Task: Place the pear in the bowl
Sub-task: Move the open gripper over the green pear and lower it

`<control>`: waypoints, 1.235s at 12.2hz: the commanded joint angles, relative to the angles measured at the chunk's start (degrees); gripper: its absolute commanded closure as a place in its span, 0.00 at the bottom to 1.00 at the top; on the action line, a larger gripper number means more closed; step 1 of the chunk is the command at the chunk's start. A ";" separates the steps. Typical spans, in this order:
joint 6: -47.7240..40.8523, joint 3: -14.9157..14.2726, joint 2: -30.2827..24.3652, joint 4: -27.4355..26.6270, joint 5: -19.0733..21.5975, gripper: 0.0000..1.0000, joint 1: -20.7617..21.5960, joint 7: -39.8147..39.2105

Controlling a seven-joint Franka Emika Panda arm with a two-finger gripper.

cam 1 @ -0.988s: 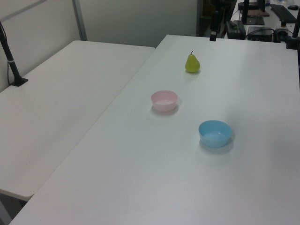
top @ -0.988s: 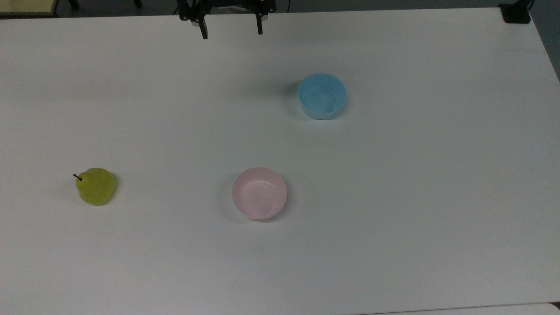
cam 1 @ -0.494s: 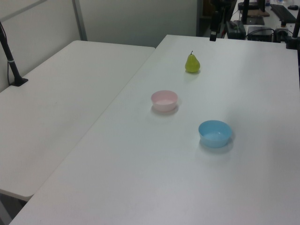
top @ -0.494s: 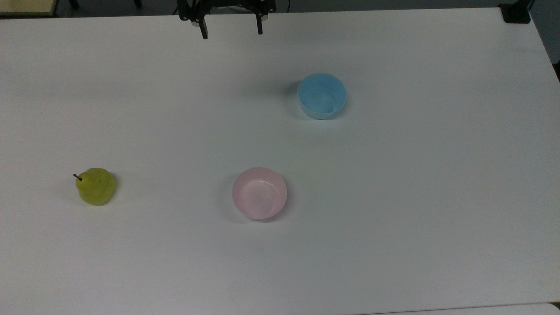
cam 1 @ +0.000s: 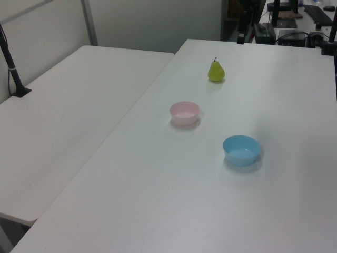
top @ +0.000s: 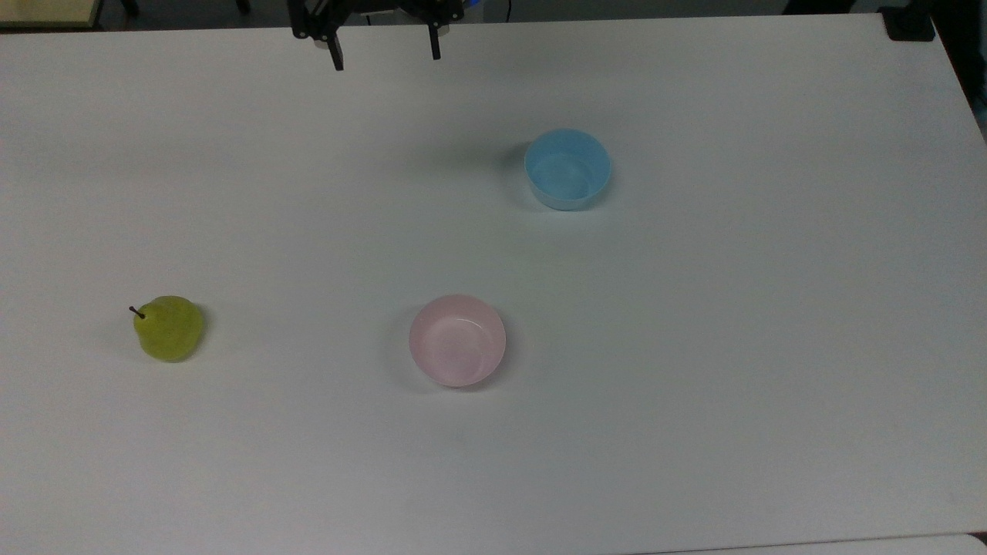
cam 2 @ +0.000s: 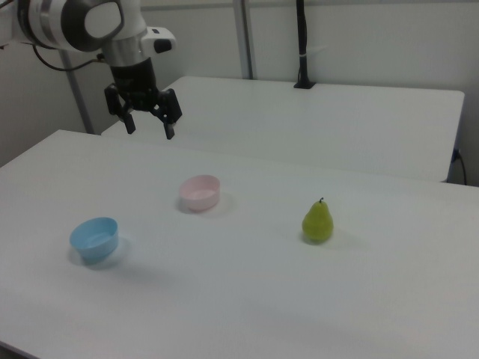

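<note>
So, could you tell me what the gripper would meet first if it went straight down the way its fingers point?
Probably bare white table: the open gripper points down, well clear of both bowls.

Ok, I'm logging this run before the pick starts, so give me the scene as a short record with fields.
pear: upright on the table, untouched
pink bowl: empty, apart from the pear
blue bowl: empty, apart from the pink bowl
gripper: open, holding nothing, high above the table
task state: pear not yet in the pink bowl
</note>
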 commanded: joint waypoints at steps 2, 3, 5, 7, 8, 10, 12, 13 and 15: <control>1.33 -0.26 3.72 3.19 -0.15 0.00 -4.95 -14.83; 1.33 -0.26 5.21 4.69 -0.94 0.00 -6.62 -18.52; 1.42 -0.35 9.43 8.72 -1.47 0.00 -10.30 -20.93; 2.82 -0.44 12.60 9.80 -1.56 0.00 -12.77 -21.02; 5.09 -0.96 13.22 9.80 -1.56 0.00 -13.14 -21.02; 11.84 -1.40 17.42 9.89 -2.00 0.00 -14.88 -21.02; 20.89 -1.49 21.30 9.72 -1.91 0.00 -16.30 -21.11; 23.98 -2.01 23.05 9.80 -1.65 0.00 -16.74 -20.93; 29.95 -2.81 26.83 9.72 -1.65 0.00 -16.74 -20.58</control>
